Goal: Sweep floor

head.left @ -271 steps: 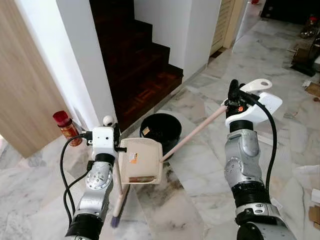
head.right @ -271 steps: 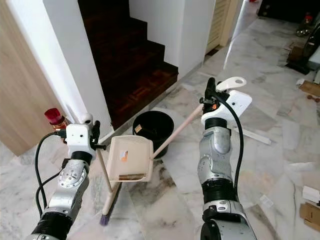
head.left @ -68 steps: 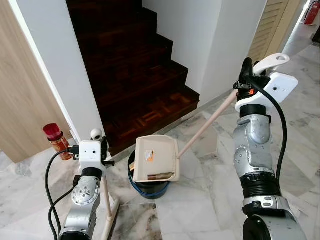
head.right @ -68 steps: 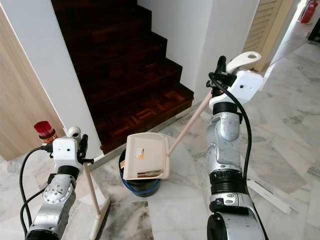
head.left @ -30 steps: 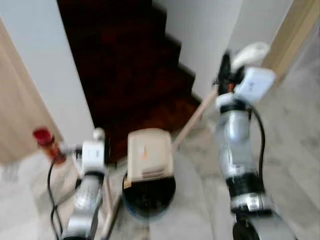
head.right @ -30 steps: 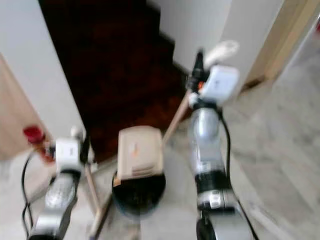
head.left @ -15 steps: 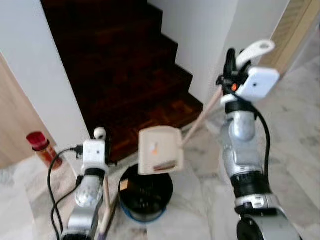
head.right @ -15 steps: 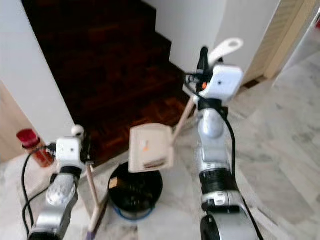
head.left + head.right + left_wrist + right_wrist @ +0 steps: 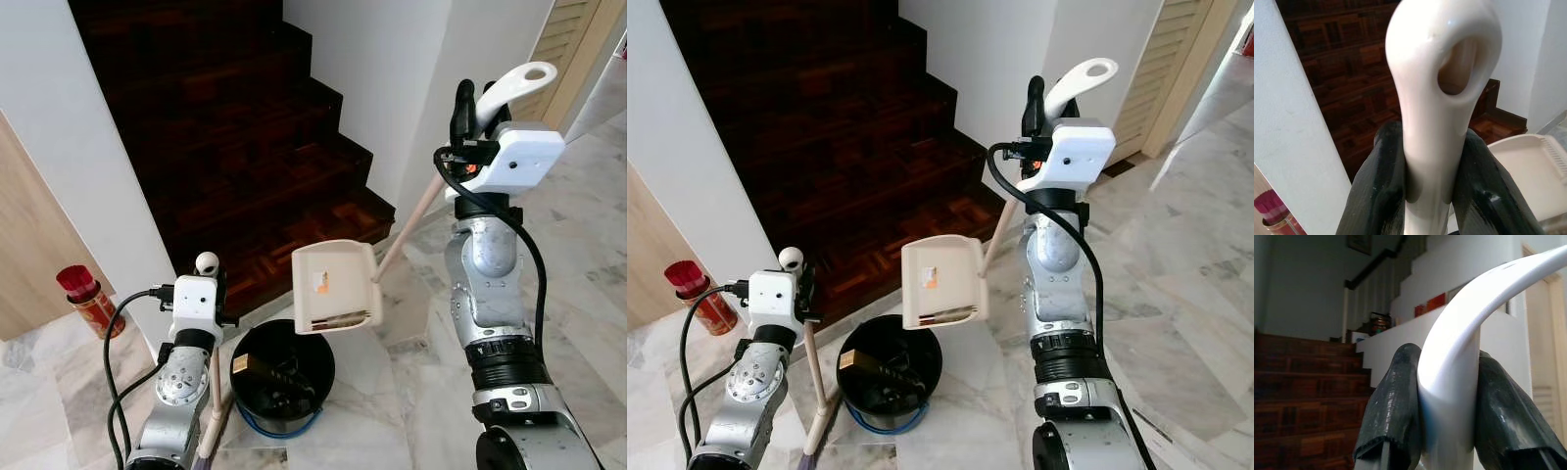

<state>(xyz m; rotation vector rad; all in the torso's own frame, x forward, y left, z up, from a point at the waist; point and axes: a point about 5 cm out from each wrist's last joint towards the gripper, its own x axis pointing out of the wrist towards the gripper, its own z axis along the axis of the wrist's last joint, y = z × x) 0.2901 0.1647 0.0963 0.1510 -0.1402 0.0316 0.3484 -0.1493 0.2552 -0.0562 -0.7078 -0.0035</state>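
Premises: a home's stairwell hall. Dark parquet wooden staircase (image 9: 245, 147) between white plastered walls (image 9: 392, 69). Grey-veined marble tile floor (image 9: 578, 255); louvred beige wooden door (image 9: 568, 49).

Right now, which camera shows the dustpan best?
The right eye view: the whole dustpan shows, raised and tilted above the black bin. The left eye view shows it much the same. The left wrist view catches a corner; the right wrist view, its white handle.

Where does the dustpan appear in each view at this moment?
Left eye view: the dustpan hangs mid-frame above the black bucket.
Right eye view: mid-frame, slightly left of centre, above the same bucket.
Left wrist view: its corner lies beside the broom handle.
Right wrist view: its white handle sits between the fingers.
Shared landmark: the dark wooden stairs.
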